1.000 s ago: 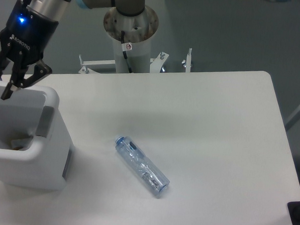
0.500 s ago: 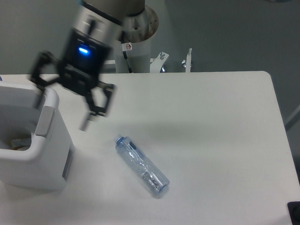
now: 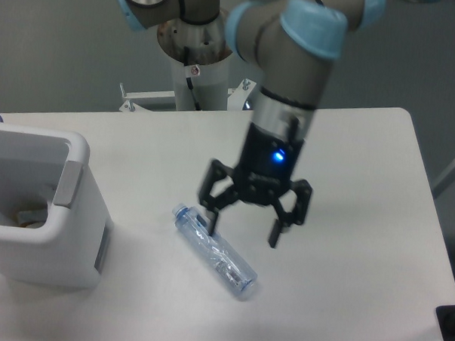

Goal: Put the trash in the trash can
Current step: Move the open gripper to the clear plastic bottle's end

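White table before grey wall, crushed bottle under spread, empty fingers, trash can far left.

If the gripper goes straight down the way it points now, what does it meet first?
Probably the crushed plastic bottle: the open gripper points down over its upper half, one of its fingers overlapping it near the cap end. Depth is unclear, so it could meet the table instead.

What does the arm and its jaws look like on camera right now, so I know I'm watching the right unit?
The arm has grey tubular links with light blue joint caps. A silver wrist section leads into a black gripper body carrying a glowing blue light. The jaws are two black, linkage-style fingers with slim tips. The grey column base behind bears a small tag. Any lettering is blurred.
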`<control>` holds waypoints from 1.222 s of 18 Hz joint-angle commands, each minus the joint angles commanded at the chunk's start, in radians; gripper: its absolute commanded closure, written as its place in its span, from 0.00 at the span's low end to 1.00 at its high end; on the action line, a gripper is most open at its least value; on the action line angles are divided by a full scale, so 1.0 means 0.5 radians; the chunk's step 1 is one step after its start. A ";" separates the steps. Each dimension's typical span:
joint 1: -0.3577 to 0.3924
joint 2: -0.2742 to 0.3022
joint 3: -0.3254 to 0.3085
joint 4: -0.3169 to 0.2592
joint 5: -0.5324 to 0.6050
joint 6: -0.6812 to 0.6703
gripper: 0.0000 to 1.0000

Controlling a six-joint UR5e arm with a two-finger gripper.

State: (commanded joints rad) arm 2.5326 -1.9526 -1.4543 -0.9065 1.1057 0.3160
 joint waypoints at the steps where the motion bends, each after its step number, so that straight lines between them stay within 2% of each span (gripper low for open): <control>1: 0.000 -0.028 0.012 -0.031 0.040 0.000 0.00; 5: 0.000 -0.141 0.061 -0.126 0.108 0.006 0.00; 10: -0.055 -0.295 0.110 -0.184 0.442 -0.040 0.00; 16: -0.156 -0.387 0.117 -0.230 0.531 -0.242 0.00; 22: -0.208 -0.470 0.120 -0.313 0.682 -0.258 0.00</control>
State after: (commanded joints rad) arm 2.4283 -2.1874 -1.3944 -1.0630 1.4465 0.1872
